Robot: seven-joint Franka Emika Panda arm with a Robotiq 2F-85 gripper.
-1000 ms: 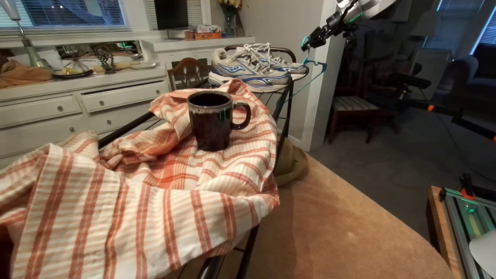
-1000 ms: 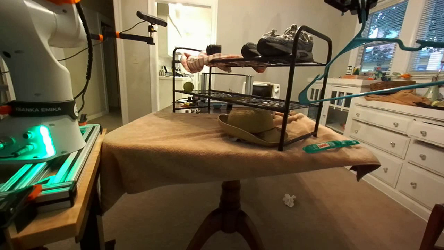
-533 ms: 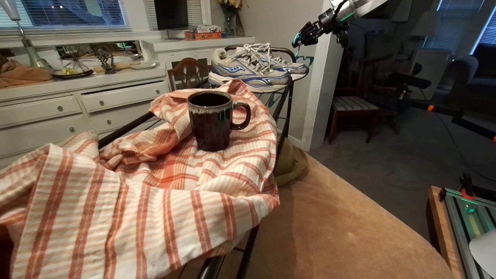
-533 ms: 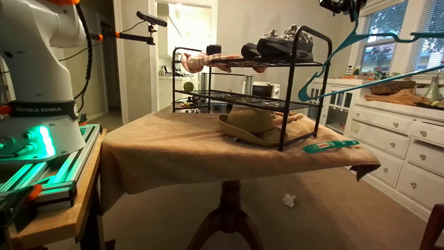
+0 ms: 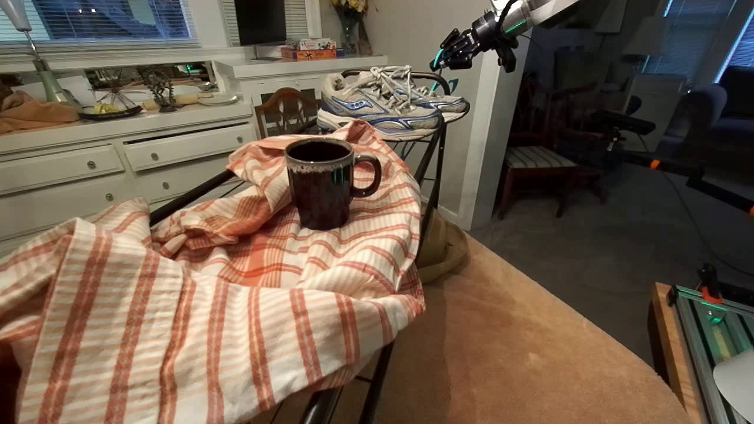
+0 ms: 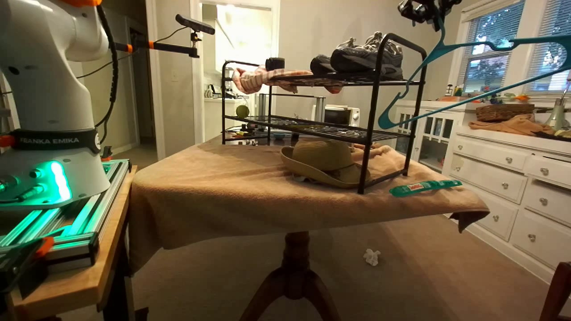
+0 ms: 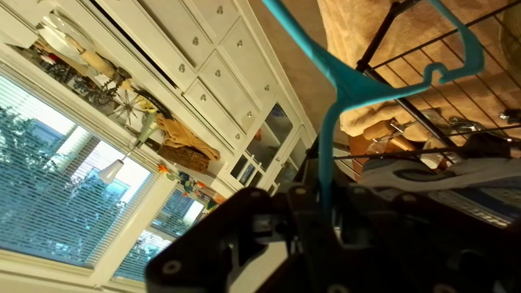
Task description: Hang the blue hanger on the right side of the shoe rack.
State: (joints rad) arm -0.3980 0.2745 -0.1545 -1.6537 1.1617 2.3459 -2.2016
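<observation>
Blue hanger [image 7: 353, 90]: thin, teal, triangular, notched arms, tilted; gripper [image 7: 326, 191] clamped onto it

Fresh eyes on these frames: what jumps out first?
The blue hanger, its hook between the fingers, held aloft near one end of the black shoe rack. Next, in an exterior view, the dark mug on the striped cloth up front, with sneakers behind it atop the rack.

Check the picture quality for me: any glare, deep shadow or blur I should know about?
Wrist view: claw dark and soft-focused, its grip on the blue hanger hard to make out; in an exterior view, kitchen doorway washed out, sneakers dark, base light glaring green-white; in an exterior view, striped-seat chair in deep shadow.
</observation>
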